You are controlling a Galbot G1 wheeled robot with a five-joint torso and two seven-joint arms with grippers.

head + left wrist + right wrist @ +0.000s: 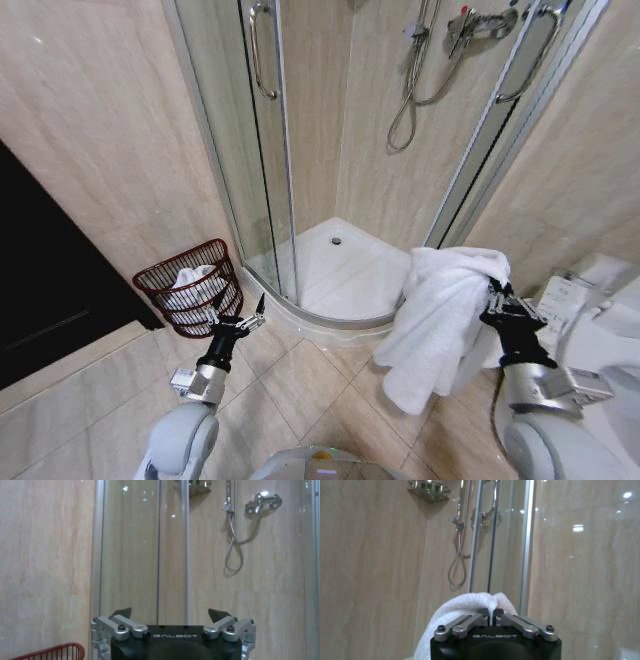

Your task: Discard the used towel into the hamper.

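— Nearest the head camera, what is seen?

— Two arms are raised from the robot's shoulders. On the right, the right gripper is clamped on the white towel, which is held up and draped down toward the tiled floor, in front of the shower tray.

— And the other arm?

— On the left, the left gripper is held with its fingers spread and nothing between them, just beside the hamper.

— Where is the hamper placed?

— It is stood on the floor against the wall, beside the glass shower door. White cloth is already seen inside it.

— How far along is the task judged to be?

— The towel is grasped and lifted, but it is well apart from the hamper. The carry across and the release are judged to be left.

— What is shown differently by the wrist views?

— In the right wrist view, the fingers are seen pinched together on a fold of towel. In the left wrist view, the open fingertips are confirmed, and a piece of the hamper's red rim is caught at the corner.
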